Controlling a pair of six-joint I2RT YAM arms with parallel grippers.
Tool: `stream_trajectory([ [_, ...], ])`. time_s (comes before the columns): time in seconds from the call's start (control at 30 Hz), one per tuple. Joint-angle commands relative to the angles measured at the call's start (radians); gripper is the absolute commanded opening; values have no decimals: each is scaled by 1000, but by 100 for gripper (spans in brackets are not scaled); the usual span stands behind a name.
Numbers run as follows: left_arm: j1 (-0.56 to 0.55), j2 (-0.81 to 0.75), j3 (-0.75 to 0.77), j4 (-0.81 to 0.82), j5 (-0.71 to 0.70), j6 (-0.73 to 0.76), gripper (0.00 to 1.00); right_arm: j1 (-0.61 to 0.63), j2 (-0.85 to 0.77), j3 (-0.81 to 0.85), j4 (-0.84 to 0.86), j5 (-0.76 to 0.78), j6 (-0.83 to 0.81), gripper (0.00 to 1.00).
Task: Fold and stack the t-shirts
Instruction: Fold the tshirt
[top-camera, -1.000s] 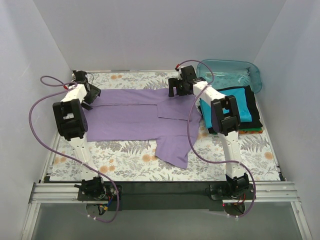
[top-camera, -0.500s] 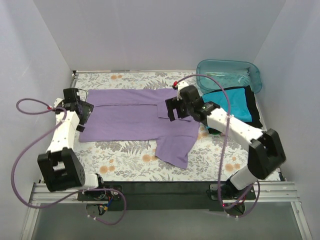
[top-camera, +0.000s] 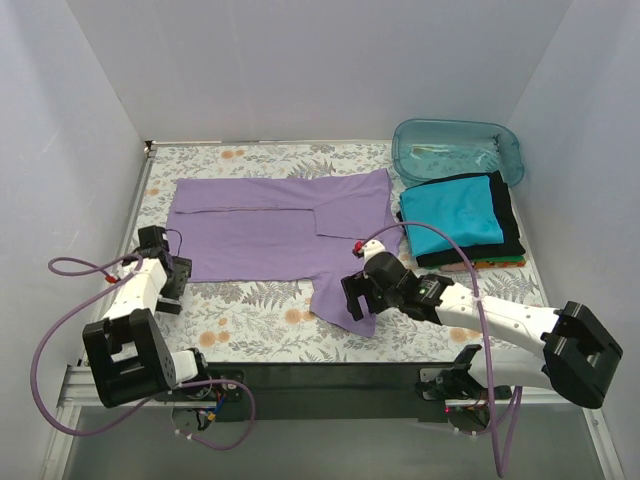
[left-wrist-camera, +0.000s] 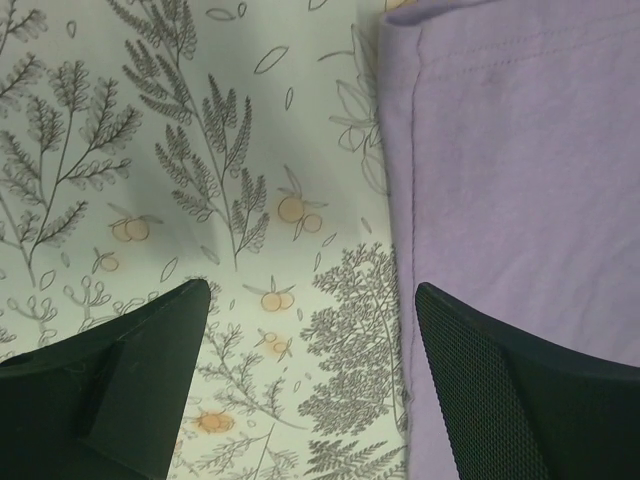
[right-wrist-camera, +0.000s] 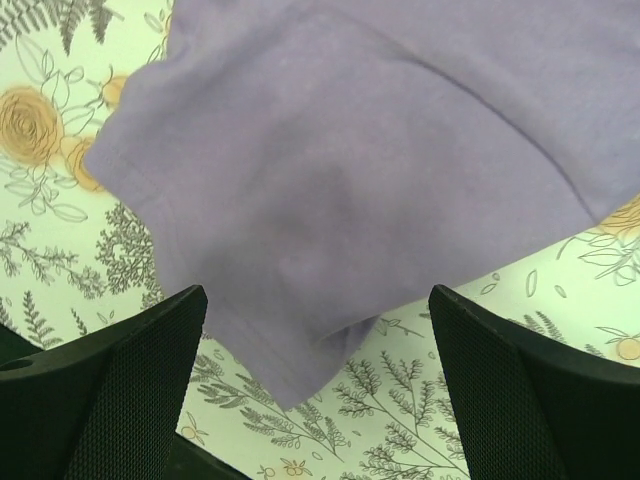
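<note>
Both of my arms are down low over the table right now. My left gripper (left-wrist-camera: 312, 300) is spread wide, with one finger over the flowery leaf-print table cover (top-camera: 250, 322) and the other over the left edge of the plain lavender-purple short-sleeved t-shirt (top-camera: 270, 225). I can't tell from the wrist view whether it's touching the cloth. My right gripper (right-wrist-camera: 318, 300) is just as wide, straddling the pointed corner of the shirt's sleeve, which sticks out toward the near edge of the table. Neither one is holding anything. The purple shirt lies flat in the middle of the table.

Off to the right is the pile of folded ones: a teal rectangle of cloth (top-camera: 452, 213) on top, a black one (top-camera: 508, 228) under it, and an orange-red one (top-camera: 497, 264) just peeking out at the bottom. The clear teal plastic tub (top-camera: 460, 150) sits right behind that pile.
</note>
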Motion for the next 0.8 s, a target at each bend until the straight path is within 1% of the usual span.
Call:
stream_trajectory([
  [0.0, 25, 30, 9, 95, -11, -28, 83, 57, -34, -25, 17, -6, 38, 98],
  [0.17, 54, 107, 15, 141, 1, -25, 83, 114, -63, -59, -17, -14, 21, 98],
  [0.3, 80, 179, 30, 158, 5, -25, 79, 144, -89, -79, -28, -6, 15, 98],
  [0.33, 89, 191, 38, 158, 10, -23, 75, 158, -94, -77, -28, -3, 7, 98],
  [0.47, 96, 243, 47, 172, 28, -15, 65, 199, -66, -61, -25, 35, -34, 98],
  [0.53, 94, 257, 43, 181, 36, -15, 56, 229, -39, -44, -29, 47, -42, 98],
  [0.57, 94, 260, 37, 181, 38, -14, 34, 236, -14, -28, -29, 47, -40, 98],
  [0.63, 94, 257, 32, 196, 45, -11, 14, 256, 12, -15, -31, 52, -37, 98],
  [0.67, 96, 259, 29, 198, 48, -6, 5, 262, 30, -10, -31, 61, -34, 98],
  [0.7, 96, 256, 29, 210, 54, -2, 2, 268, 40, -4, -34, 78, -36, 98],
  [0.77, 96, 260, 30, 215, 56, 8, 0, 281, 57, -2, -34, 95, -34, 98],
])
